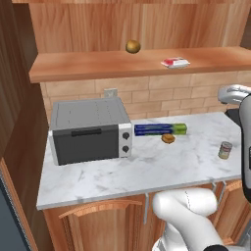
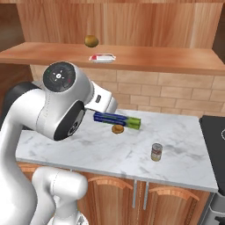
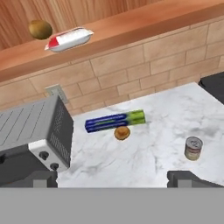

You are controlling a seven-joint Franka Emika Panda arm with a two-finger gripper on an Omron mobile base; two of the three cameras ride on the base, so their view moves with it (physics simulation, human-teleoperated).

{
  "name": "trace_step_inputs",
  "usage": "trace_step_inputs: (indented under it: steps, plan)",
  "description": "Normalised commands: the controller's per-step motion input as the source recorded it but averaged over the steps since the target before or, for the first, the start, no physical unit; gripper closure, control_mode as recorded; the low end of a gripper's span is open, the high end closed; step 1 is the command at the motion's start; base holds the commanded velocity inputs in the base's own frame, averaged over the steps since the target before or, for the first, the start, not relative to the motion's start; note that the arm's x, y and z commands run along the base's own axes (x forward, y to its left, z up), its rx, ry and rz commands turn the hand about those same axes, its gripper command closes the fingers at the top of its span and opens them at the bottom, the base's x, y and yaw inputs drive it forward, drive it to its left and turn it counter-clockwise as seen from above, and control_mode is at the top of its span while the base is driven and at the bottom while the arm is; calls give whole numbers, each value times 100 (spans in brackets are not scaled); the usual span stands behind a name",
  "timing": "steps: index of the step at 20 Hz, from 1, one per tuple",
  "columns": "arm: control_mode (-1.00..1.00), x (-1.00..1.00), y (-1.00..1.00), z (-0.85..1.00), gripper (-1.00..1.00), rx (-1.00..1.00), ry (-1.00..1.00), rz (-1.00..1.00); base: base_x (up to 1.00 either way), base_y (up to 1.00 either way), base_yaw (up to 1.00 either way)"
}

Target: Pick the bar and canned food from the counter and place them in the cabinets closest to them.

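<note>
With the fingers (image 3: 112, 181) spread wide and empty, descend squarely over the small metal can (image 3: 193, 148) standing ahead-right on the marble table (image 3: 153, 157).

Bar (image 1: 175, 62) on cabinet shelf (image 1: 88, 66), ball (image 1: 133, 46) at its 9 o'clock; on counter (image 1: 147, 171), can (image 1: 225, 150) at pastry's (image 1: 168, 138) 4 o'clock, box (image 1: 160, 129) behind pastry, toaster oven (image 1: 90, 129) at 9 o'clock.

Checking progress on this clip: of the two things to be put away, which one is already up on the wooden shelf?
The bar, the red-and-white packet lying flat on the shelf beside a brown ball. The can stands upright on the marble counter below.
</note>
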Motion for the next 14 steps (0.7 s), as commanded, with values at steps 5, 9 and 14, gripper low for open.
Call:
trace_step_inputs:
  steps: [5,9,14]
  plan:
    - [100,0,0,0,-100,0,0,0,15,-56,0]
    - [100,0,0,0,-100,0,0,0,15,-53,0]
    - [100,0,0,0,-100,0,0,0,11,-40,0]
